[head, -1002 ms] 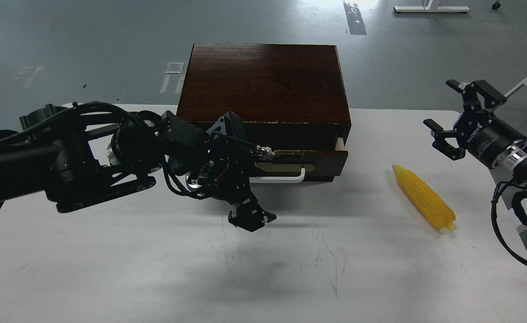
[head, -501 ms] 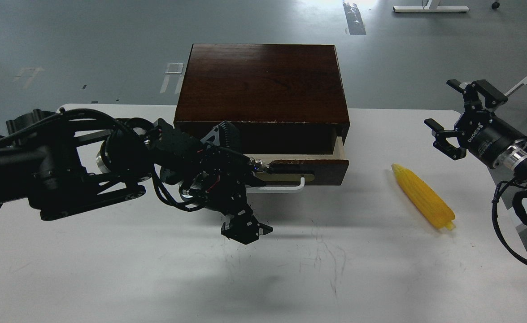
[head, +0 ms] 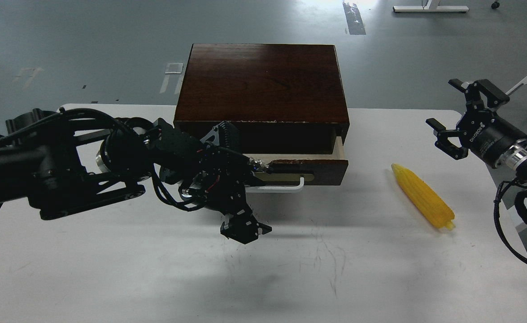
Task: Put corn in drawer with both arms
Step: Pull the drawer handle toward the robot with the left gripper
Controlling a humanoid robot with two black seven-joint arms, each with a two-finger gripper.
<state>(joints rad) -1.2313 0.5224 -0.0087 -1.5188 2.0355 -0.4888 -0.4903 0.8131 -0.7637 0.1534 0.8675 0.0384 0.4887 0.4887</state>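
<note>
Left gripper: our left gripper (head: 245, 229) is hanging well above the white table (head: 263, 278), down in front of the drawer's left half. It's dark and bunched up from here, but the fingers are spread wide. Not seeing anything in it.

Left arm: we're reaching in from the left edge with the left arm (head: 88, 166), cables looping all over it, and it's covering the left part of the drawer front.

Drawer: the drawer (head: 310, 165) is sitting pulled out a bit from the dark brown wooden box (head: 263, 83). Pale wood is showing along its top edge and right side, and the white bar handle (head: 285, 187) is poking out right beside our left wrist.

Corn: the corn (head: 422, 196) is lying on the table to the right of the drawer, well apart from it, pointed tip aiming up toward the box and stubby end toward us. Nothing's touching it.

Right gripper: our right gripper (head: 458, 121) is hovering above and to the right of the corn, fingers spread wide and holding nothing.
</note>
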